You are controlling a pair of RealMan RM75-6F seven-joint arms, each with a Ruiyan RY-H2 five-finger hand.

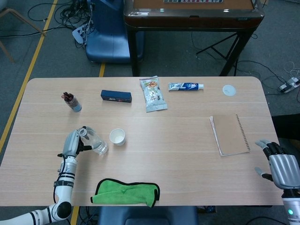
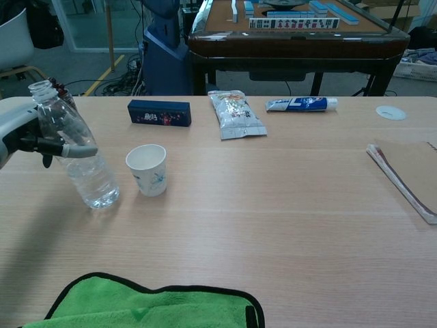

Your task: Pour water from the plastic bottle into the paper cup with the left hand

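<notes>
A clear plastic bottle [image 2: 80,159] [image 1: 95,142] with no cap stands tilted at the table's left, its neck leaning away from the cup. My left hand [image 2: 31,135] [image 1: 71,143] grips it around the upper body. Just right of the bottle a white paper cup [image 2: 148,169] [image 1: 117,137] stands upright on the table. My right hand [image 1: 280,167] hovers at the table's right front edge with its fingers spread and nothing in them; only the head view shows it.
A green cloth [image 1: 125,192] lies at the front edge. Behind the cup are a dark blue box [image 1: 116,96], a snack bag [image 1: 153,93], a toothpaste tube [image 1: 186,86] and a small jar [image 1: 71,101]. A notebook [image 1: 230,133] and a white lid [image 1: 229,90] lie to the right.
</notes>
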